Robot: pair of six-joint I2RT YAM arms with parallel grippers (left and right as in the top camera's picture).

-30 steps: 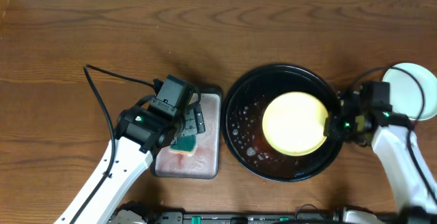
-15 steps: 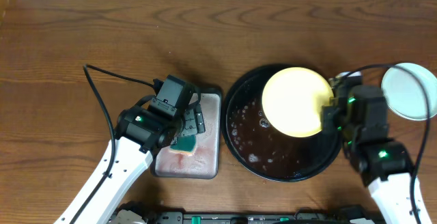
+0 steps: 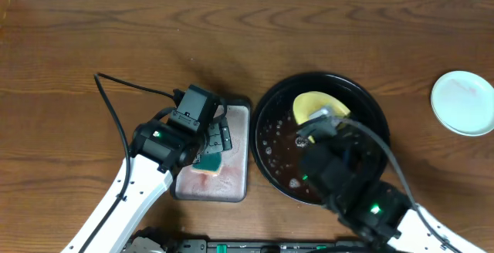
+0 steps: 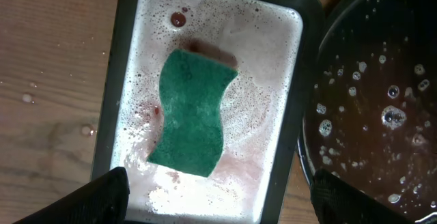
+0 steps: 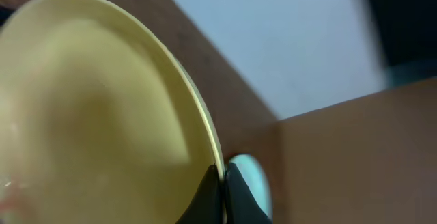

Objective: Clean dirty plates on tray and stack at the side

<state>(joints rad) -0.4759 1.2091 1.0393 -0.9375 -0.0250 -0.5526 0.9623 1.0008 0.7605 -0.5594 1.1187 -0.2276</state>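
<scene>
Overhead, the black tray (image 3: 261,129) sits right of centre on the wooden table (image 3: 309,29), wet and dotted with suds. The right arm (image 3: 347,183) stretches over it from the near side. The yellow plate (image 3: 311,102) stands steeply tilted over the tray's far part, half hidden by the arm. Whether its lower edge touches the tray I cannot tell. Seen from the right wrist, the right gripper (image 5: 222,195) is clenched on that plate's rim, one finger on each face. A pale plate (image 3: 463,102) lies flat on the table, well to the right of the black tray. Just left of the black tray, a grey tray (image 3: 235,187) holds foamy, pink-tinged water and a green sponge (image 4: 193,115). The left gripper (image 4: 220,193) hangs above the sponge, released, its fingers spread wide and touching nothing.
</scene>
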